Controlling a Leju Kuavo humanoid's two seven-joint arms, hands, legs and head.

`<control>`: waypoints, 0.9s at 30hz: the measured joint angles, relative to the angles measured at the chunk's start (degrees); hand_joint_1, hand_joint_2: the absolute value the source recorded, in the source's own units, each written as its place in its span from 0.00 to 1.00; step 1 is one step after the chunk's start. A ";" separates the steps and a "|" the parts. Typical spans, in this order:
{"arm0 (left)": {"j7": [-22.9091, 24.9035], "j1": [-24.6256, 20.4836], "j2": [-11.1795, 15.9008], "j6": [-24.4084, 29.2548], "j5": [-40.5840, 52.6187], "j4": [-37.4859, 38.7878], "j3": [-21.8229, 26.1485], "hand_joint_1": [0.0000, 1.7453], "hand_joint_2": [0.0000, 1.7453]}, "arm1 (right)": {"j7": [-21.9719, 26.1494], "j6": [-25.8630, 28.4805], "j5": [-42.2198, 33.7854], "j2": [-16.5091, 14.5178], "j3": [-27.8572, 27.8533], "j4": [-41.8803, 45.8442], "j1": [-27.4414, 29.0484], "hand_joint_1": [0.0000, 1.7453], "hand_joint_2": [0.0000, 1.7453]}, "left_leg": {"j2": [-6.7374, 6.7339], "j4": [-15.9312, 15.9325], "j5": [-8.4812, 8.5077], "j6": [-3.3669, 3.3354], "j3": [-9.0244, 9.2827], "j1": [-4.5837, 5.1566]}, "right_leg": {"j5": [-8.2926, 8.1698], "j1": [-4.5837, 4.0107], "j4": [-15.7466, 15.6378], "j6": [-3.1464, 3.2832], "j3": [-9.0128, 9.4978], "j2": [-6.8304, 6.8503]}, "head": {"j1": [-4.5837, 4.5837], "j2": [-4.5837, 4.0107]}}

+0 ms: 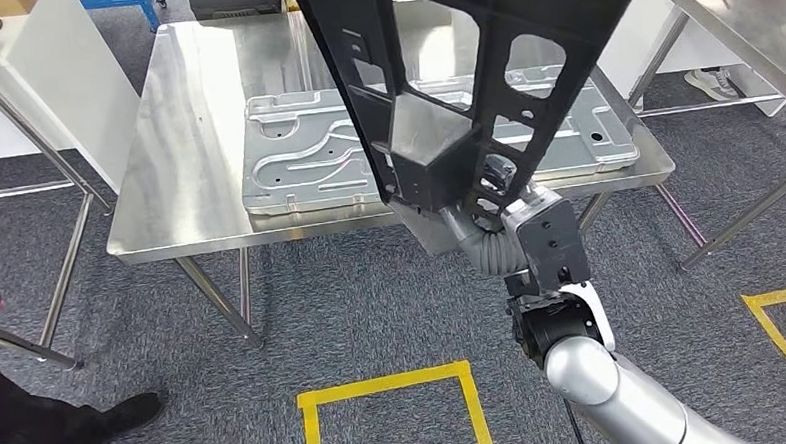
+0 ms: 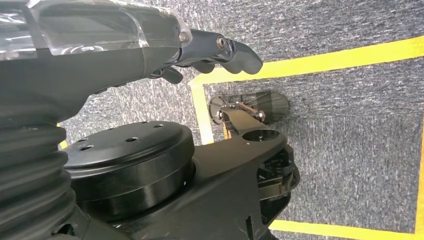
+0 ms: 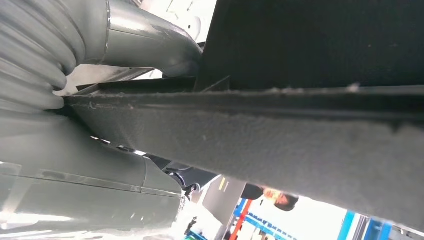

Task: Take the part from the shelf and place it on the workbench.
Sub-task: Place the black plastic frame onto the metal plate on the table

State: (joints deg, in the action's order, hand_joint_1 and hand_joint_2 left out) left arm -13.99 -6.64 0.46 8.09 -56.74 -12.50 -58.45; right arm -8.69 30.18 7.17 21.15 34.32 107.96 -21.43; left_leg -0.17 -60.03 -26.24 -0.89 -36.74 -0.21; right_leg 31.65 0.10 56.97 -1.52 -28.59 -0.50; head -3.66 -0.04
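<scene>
Grey carpet floor (image 1: 373,303) marked with yellow tape lines (image 1: 386,384); a steel worktop (image 1: 185,141) stands ahead, with more steel tables at the far left and right. A pressed silver metal panel (image 1: 306,156) lies flat on the worktop, reaching from left of the middle nearly to its right edge, its front edge near the worktop's front edge. The task's thing, a black plastic frame part (image 1: 433,90) with open cut-outs, is held up in the air above the worktop's front edge, tilted, its lower end down at the right hand (image 1: 488,193). The right hand grips that lower end, fingers closed round the frame's bottom rim; in the right wrist view the part's (image 3: 300,145) dark edge lies right against the grey thumb (image 3: 140,45). The left hand (image 2: 150,45) hangs over the carpet beside a yellow tape corner, dark fingers (image 2: 235,52) curled a little with nothing in them; the hand is fully open. A person's dark shoe and trouser leg (image 1: 47,422) stand at the floor's lower left. A person shows small in the right wrist view (image 3: 275,197).
</scene>
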 joint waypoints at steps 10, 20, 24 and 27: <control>-0.34 -0.01 0.00 -0.23 -0.50 0.00 0.00 0.00 1.00 | 1.47 -0.29 -0.36 -1.32 1.17 -1.61 -0.55 1.00 1.00 | -0.23 0.00 -0.09 -0.13 0.00 0.09 | 0.00 0.06 0.00 -0.01 0.00 -0.16 | 0.01 0.00; -2.49 -0.03 -0.12 -1.32 -0.66 -0.02 0.00 0.00 1.00 | 2.73 -0.63 -0.77 -2.63 2.65 -2.98 -0.48 1.00 1.00 | -0.62 3.76 0.22 -1.74 2.72 -0.27 | 3.15 0.56 6.19 -1.34 -3.19 0.06 | -0.36 0.00; -2.70 0.02 -0.29 -1.32 -0.64 -0.02 0.00 0.00 1.00 | 2.70 -0.61 -1.06 -2.63 2.85 -3.56 0.41 1.00 1.00 | -0.90 3.70 -0.98 -1.09 4.24 -0.35 | 2.28 1.25 12.44 -2.25 -7.99 0.22 | -0.80 0.00; -2.56 -0.02 -0.60 -1.32 -0.49 -0.02 0.00 0.00 1.00 | 2.52 -0.60 -1.04 -2.51 2.80 -3.59 0.53 1.00 1.00 | -0.81 3.29 -2.26 -0.03 5.44 -0.44 | -4.10 1.63 2.73 -2.51 -4.61 0.42 | -1.09 0.00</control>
State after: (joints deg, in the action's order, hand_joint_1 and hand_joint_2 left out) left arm -16.55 -6.66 -0.14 6.78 -57.23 -12.52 -58.45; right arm -6.17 29.58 6.13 18.64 37.12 104.37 -20.90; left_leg -0.98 -56.74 -28.49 -0.92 -31.30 -0.65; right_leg 27.55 1.74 59.71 -4.03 -33.20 -0.08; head -4.75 -0.04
